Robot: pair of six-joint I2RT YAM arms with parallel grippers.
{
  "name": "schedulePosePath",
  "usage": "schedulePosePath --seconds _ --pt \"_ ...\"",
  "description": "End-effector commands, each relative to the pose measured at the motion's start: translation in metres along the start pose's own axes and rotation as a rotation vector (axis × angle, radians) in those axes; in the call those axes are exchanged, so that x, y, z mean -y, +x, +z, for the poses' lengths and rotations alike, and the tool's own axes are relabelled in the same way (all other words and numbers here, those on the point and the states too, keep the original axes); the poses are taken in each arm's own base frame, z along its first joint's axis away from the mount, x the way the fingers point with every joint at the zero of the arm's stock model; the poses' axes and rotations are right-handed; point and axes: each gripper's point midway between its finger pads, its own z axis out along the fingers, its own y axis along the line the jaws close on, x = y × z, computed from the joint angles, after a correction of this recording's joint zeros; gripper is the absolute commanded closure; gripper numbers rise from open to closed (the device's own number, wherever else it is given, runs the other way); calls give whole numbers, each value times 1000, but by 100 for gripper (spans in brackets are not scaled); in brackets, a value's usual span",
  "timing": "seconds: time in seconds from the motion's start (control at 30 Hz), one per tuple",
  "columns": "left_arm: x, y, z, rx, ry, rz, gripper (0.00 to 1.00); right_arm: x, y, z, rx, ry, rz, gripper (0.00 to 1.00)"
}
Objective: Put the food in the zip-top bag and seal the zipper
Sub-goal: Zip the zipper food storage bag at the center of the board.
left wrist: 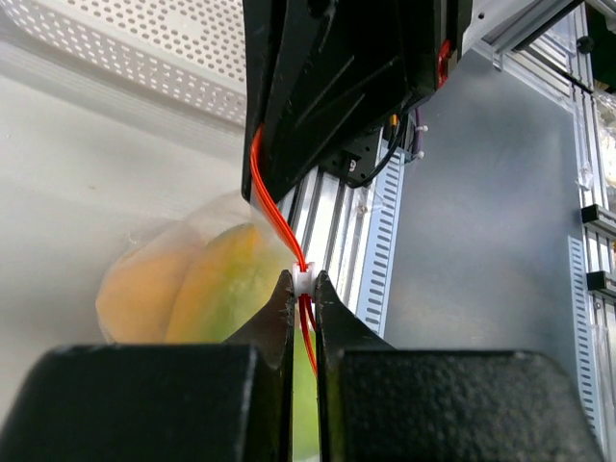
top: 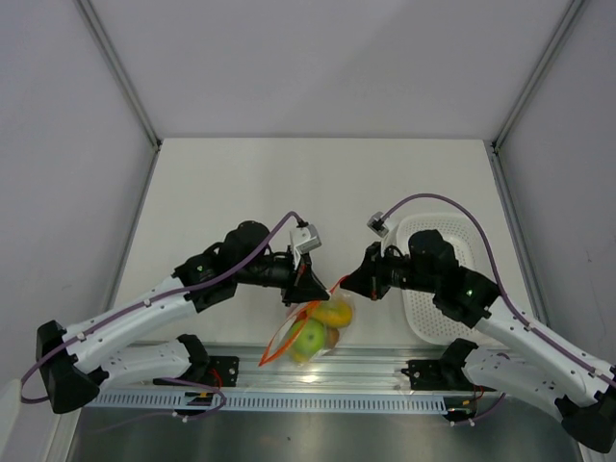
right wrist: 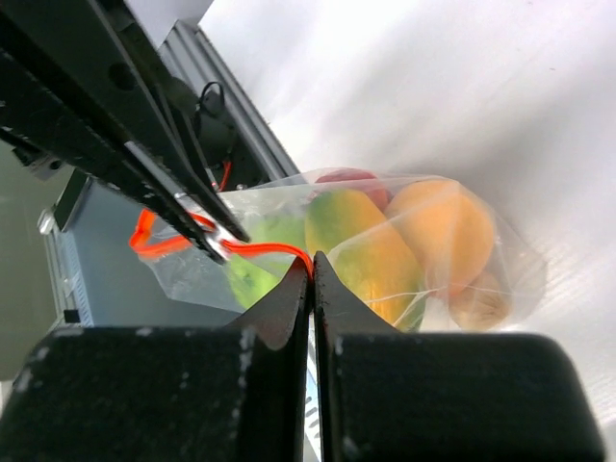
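Lower centre, by the surface's [top: 289,183] front rail [top: 385,364], the zip-top bag [top: 313,332] holds the food [top: 310,339] (open room above, tray [top: 423,318] at right). Left hand [left wrist: 303,281] and right hand [right wrist: 311,262] are both pinched tight on the zipper [right wrist: 265,250].

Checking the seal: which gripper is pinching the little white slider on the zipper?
The left gripper: its fingertips clamp the white slider on the zipper. The right gripper pinches a bare stretch of zipper only.
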Motion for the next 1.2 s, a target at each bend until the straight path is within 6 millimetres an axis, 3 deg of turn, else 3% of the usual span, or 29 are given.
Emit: schedulePosePath --seconds 0.0,0.03,0.13,0.2,0.23,0.27,0.3,0.37,0.47,0.73,0.9,1.1,1.17 --pt "23 -7 -19 2 43 0 99 20 -25 -4 134 106 3 100" --pt "23 -7 -20 3 37 -1 99 21 -23 -4 130 107 4 100" --pt "23 -7 -26 18 22 11 99 -3 -11 -5 81 -50 -52 100" --pt "24 -7 -28 23 18 13 99 -29 -6 -9 51 -209 -99 100" --pt "23 -7 -28 23 18 12 99 -35 -3 -10 36 -246 -124 96" --pt "23 -7 -27 24 18 14 99 -41 -4 -12 29 -272 -138 77" --pt "23 -6 -27 20 22 12 99 -42 -4 -13 20 -278 -144 69" --pt "24 -7 -26 16 24 12 99 -44 -7 -14 5 -274 -182 58" --pt "24 -7 -25 14 29 10 99 -48 -9 -15 -28 -290 -224 52" --pt "25 -6 -26 18 33 8 99 -57 2 -2 -172 -377 -249 57" --pt "23 -3 -25 12 30 6 99 -58 7 8 -219 -399 -260 77" --pt "23 -3 -26 11 28 6 99 -60 8 11 -234 -417 -267 85" --pt "24 -3 -27 14 29 10 99 -59 8 11 -236 -408 -269 94"
